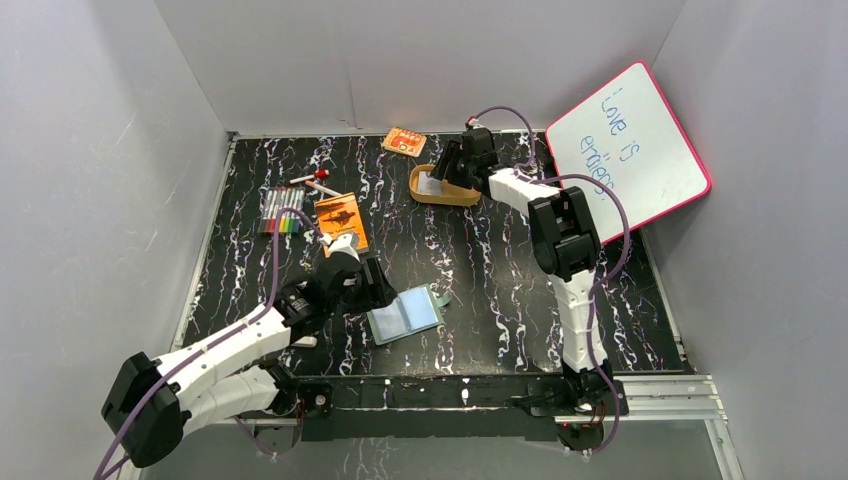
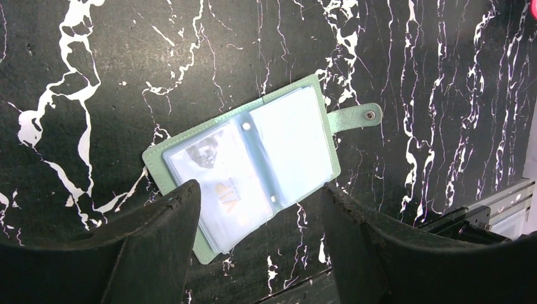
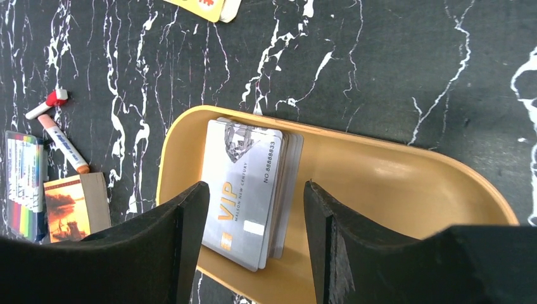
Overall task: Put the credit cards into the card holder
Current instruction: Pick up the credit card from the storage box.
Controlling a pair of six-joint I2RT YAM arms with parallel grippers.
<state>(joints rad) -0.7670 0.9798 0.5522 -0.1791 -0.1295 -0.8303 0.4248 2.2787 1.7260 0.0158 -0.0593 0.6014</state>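
Pale grey-white credit cards (image 3: 244, 190) lie stacked in the tan oval tray (image 3: 392, 183) under our spread right hand (image 3: 253, 190), while one already sits inside the open sage-green card holder (image 2: 253, 158) below our spread left hand (image 2: 261, 189).

1. The left arm (image 1: 215, 350) is being held low, stretched diagonally from its base at the near left, forward and inward.
2. The left gripper (image 1: 370, 288) is being pointed downward. Its two dark fingers (image 2: 158, 247) are being held well apart, with nothing being gripped between them.
3. The right arm (image 1: 565, 235) is being held steeply upright from its base at the near right, bent at the elbow and extended toward the far side and leftward.
4. The right gripper (image 1: 447, 165) is being tilted downward. Its fingers (image 3: 158, 253) are likewise being held apart, with nothing being clamped between them.
5. A purple cable (image 1: 277, 265) is being carried along each arm.
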